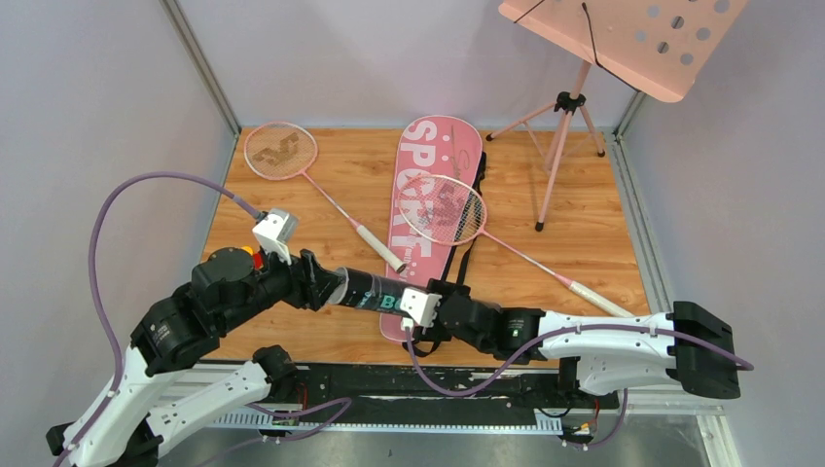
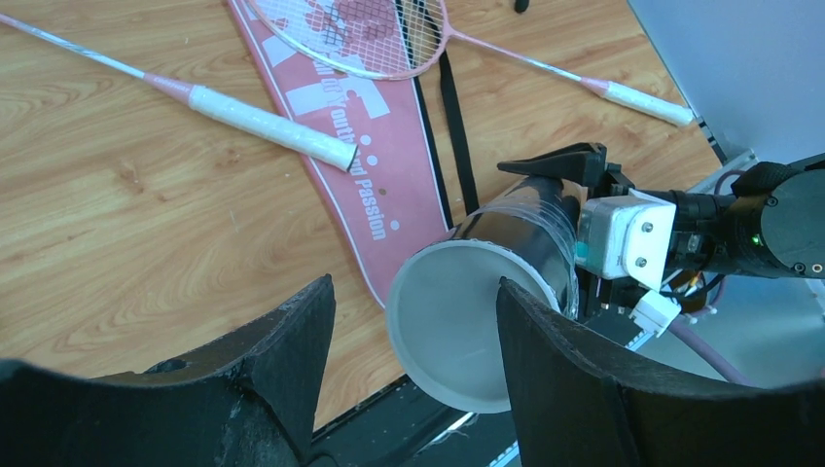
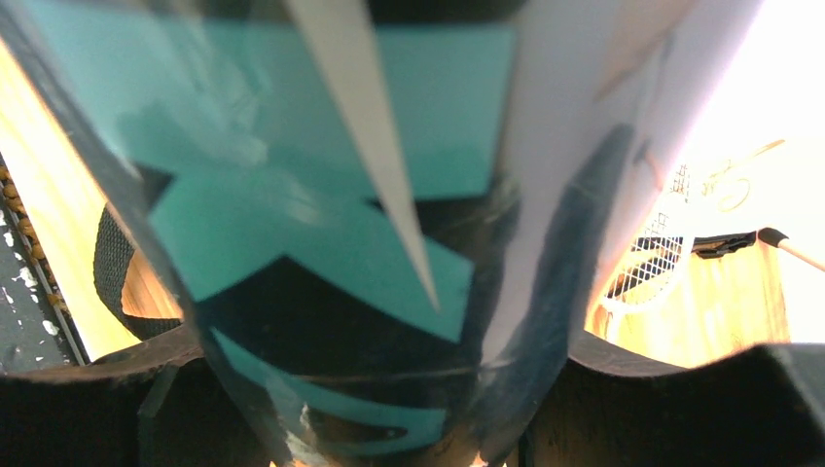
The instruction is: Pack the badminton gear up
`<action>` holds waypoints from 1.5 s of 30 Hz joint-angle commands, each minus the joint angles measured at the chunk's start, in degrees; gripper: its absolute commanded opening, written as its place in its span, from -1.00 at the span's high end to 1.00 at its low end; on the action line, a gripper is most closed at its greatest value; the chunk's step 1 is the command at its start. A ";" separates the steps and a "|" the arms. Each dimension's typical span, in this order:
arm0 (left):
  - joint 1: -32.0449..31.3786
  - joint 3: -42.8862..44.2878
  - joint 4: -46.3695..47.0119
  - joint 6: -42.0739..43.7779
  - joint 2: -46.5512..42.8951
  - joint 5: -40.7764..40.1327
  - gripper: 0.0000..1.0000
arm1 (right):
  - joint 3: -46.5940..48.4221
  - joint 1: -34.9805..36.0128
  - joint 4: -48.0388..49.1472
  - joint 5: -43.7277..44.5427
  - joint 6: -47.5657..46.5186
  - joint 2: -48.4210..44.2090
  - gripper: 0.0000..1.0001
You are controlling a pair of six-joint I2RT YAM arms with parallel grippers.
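Position: black tube [image 1: 375, 290] held tilted above the near edge of the tabletop [image 1: 292, 336].
Left hand [image 2: 413, 287]: spread open just short of one tube end, no clamp.
Right hand [image 1: 433, 309]: clamped on the other end.
Risk: one-hand support on a glossy wall; possible slip or droop.
Tube look: black, teal print, pale end.
Beyond: racket bag [image 1: 438, 156] flat mid-tabletop, reaching the far edge.

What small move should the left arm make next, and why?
Probably ease the left end effector forward and close it on the black tube. Its jaws stand open just short of the tube's end, while the right end effector grips the tube.
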 commanded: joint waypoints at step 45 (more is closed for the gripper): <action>-0.44 -8.99 28.15 -12.57 -2.83 15.95 -0.44 | -1.22 -0.55 19.10 -8.80 8.64 -13.20 0.13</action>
